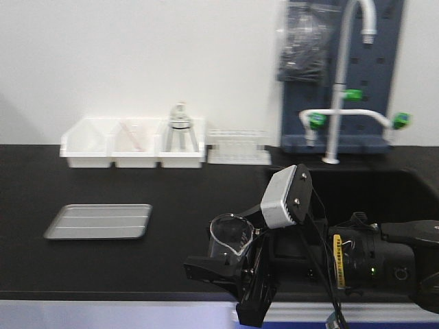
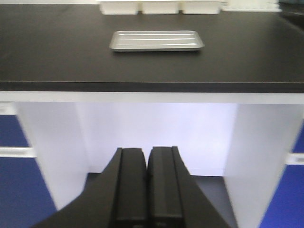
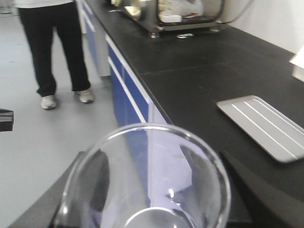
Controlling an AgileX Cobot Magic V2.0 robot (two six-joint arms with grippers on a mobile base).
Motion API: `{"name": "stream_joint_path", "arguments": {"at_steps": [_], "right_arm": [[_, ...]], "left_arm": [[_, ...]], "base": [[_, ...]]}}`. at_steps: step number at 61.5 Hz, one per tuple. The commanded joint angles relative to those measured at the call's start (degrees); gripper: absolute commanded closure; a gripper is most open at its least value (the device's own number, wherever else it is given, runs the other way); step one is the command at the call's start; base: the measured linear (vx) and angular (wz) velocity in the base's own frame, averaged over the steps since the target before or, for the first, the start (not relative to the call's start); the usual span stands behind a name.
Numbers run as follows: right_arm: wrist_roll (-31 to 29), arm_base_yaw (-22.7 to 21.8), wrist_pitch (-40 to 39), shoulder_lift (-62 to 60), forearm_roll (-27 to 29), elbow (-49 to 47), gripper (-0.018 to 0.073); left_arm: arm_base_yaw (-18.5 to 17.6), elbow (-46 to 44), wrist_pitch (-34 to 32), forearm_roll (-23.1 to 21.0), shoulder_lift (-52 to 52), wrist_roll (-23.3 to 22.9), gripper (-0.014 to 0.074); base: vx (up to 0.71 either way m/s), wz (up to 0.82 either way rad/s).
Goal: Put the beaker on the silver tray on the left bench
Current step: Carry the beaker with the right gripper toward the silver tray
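One beaker (image 1: pixel 230 236) clamped in right gripper (image 1: pixel 232 266); left gripper (image 2: pixel 147 178) closed, empty. Carry upright and level, then lower slowly onto tray (image 1: pixel 99 221) centre.

Black left tool (image 2: pixel 147 154), grey camera box (image 1: pixel 282 199)

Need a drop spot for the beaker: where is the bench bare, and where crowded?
The silver tray is empty. Bare bench lies left of it, between it and the white bins, and between it and the held beaker. Crowded: the back row of bins and rack; the sink lies right.
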Motion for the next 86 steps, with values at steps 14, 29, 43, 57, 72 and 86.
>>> {"name": "stream_joint_path", "arguments": {"at_steps": [14,29,43,57,72,86], "right_arm": [[-0.19,-0.18,-1.10,-1.95,3.14,-1.70,0.0571],[-0.19,-0.18,-1.10,-1.95,3.14,-1.70,0.0571],[-0.19,-0.18,-1.10,-1.95,3.14,-1.70,0.0571],[-0.19,-0.18,-1.10,-1.95,3.14,-1.70,0.0571],[-0.19,-0.18,-1.03,-1.95,3.14,-1.70,0.0571],[-0.19,-0.18,-0.89,-1.95,3.14,-1.70,0.0571]], "left_arm": [[-0.28,1.02,-4.83,-0.28,-0.48,0.02,0.0595],[-0.28,1.02,-4.83,-0.28,-0.48,0.02,0.0595],[-0.28,1.02,-4.83,-0.28,-0.48,0.02,0.0595],[-0.28,1.02,-4.83,-0.28,-0.48,0.02,0.0595],[-0.28,1.02,-4.83,-0.28,-0.48,0.02,0.0595],[-0.28,1.02,-4.83,-0.28,-0.48,0.02,0.0595]], "base": [[0.23,0.61],[0.26,0.43],[0.30,0.21],[0.30,0.06],[0.25,-0.02],[0.16,-0.11]]}}
